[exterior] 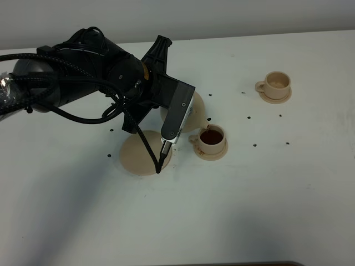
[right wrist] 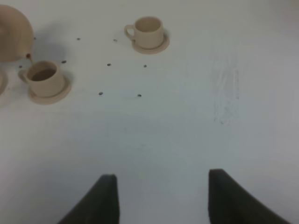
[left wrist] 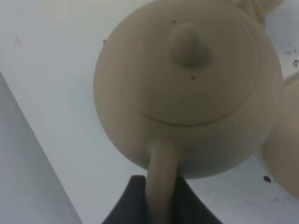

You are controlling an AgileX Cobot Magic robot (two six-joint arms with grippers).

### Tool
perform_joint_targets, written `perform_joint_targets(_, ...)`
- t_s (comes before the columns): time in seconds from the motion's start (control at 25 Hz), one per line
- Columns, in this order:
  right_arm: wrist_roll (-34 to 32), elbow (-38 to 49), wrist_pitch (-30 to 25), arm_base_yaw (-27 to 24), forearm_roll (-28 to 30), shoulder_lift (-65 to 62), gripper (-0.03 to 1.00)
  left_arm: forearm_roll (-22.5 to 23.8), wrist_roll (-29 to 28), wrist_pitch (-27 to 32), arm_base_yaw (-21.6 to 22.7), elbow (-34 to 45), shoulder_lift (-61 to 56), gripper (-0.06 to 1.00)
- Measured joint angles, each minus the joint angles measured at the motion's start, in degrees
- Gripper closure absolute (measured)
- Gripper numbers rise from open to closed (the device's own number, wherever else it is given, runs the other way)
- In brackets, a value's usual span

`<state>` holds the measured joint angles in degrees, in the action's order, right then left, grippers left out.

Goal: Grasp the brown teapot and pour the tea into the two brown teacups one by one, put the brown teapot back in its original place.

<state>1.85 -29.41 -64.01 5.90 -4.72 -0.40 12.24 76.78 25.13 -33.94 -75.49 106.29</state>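
Currently, your left gripper (left wrist: 161, 203) is clamped on the loop handle of the brown teapot (left wrist: 187, 88), whose spout is close over the filled teacup (exterior: 212, 138). The wide saucer (exterior: 138, 155) lies beside that cup, and the empty teacup (exterior: 275, 83) is well apart from it. Your right gripper (right wrist: 162, 176) has its fingers spread wide, holding nothing.

1. Brown teapot (exterior: 198, 111): mostly hidden behind left arm (exterior: 83, 77) in the high view; only a tan edge shows.
2. Left gripper (left wrist: 161, 203): cut by frame edge, dark fingers (left wrist: 131, 207) clamped on handle (left wrist: 161, 177); pot blurred, spout (left wrist: 257, 7) clipped.
3. Big saucer (exterior: 136, 158): partly under cable (exterior: 147, 149).
4. Right gripper (right wrist: 161, 196): only the spread fingers show.
5. Right wrist view: teapot clipped at edge.
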Motion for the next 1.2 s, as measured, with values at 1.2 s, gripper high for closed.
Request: perform_joint_targets(1.2, 0.0, 0.0, 0.0, 0.0, 0.0, 0.0, 0.55, 0.2, -5.4, 0.6, 0.0, 0.0, 0.0, 0.82)
